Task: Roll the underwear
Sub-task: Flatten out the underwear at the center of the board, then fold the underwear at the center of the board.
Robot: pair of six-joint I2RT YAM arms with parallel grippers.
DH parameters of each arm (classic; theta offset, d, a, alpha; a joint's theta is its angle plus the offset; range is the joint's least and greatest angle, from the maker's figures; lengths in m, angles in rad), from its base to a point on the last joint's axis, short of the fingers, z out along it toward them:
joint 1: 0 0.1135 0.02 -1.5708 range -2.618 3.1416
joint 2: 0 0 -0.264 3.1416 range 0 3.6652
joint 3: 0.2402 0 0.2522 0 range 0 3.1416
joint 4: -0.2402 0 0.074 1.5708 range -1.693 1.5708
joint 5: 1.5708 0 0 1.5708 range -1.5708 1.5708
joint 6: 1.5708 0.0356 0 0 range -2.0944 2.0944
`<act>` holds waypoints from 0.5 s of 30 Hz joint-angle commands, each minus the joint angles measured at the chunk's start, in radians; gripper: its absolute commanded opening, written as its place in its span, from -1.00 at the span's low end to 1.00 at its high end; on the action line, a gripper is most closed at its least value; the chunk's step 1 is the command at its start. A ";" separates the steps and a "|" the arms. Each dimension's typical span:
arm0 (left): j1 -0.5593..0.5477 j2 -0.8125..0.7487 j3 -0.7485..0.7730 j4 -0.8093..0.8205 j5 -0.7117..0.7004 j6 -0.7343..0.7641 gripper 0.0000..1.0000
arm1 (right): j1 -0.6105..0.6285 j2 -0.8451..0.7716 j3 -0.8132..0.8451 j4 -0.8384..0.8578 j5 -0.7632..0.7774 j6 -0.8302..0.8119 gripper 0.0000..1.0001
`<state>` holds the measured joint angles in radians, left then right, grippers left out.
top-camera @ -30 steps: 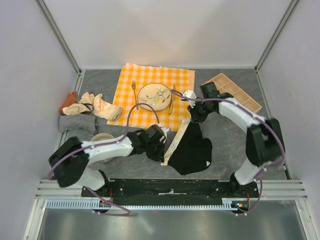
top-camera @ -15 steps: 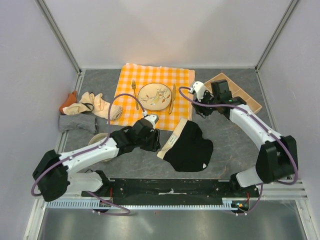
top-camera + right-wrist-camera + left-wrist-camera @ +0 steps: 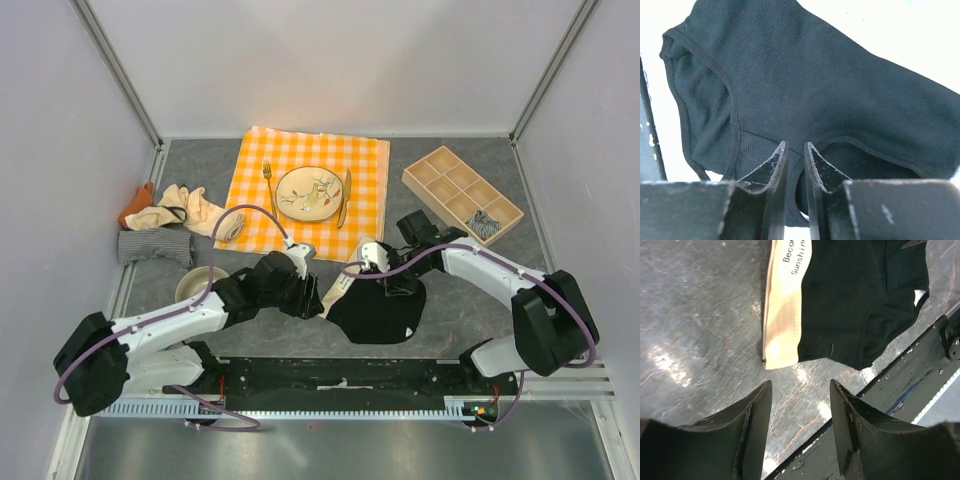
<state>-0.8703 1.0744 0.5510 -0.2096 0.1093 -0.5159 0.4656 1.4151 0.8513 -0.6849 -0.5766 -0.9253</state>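
A black underwear (image 3: 390,312) with a cream band (image 3: 340,285) lies flat on the grey table between the arms. My left gripper (image 3: 318,298) hovers just left of the band, open and empty; the left wrist view shows its gripper (image 3: 800,382) over bare table, with the band (image 3: 785,315) and black cloth (image 3: 855,300) ahead. My right gripper (image 3: 388,285) is down over the garment. In the right wrist view the gripper (image 3: 796,143) has a narrow gap over the leg-hole hem of the black cloth (image 3: 815,75). More underwear lies at the left: orange (image 3: 135,202), cream (image 3: 190,210), striped (image 3: 155,245).
An orange-checked cloth (image 3: 365,165) at the back carries a plate (image 3: 310,192), fork (image 3: 268,180) and knife (image 3: 345,197). A compartment tray (image 3: 440,165) at the right holds a striped roll (image 3: 485,225). A bowl (image 3: 200,282) stands by my left arm.
Both grippers let go of the black underwear, which dropped flat. My left gripper opened and pulled back. My right gripper swung up toward the tray, then came down on the black cloth, jaws narrowing.
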 commanded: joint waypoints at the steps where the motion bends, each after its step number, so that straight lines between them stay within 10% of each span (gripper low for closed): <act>1: 0.002 0.091 0.006 0.136 0.099 -0.032 0.11 | 0.037 0.031 -0.047 0.001 0.102 -0.121 -0.53; 15: 0.002 0.119 0.092 0.101 -0.001 0.065 0.10 | 0.079 -0.209 -0.192 -0.228 0.224 -0.267 -0.52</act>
<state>-0.8700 1.1885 0.5793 -0.1333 0.1310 -0.5087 0.5453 1.2648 0.6308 -0.8047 -0.3622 -1.1919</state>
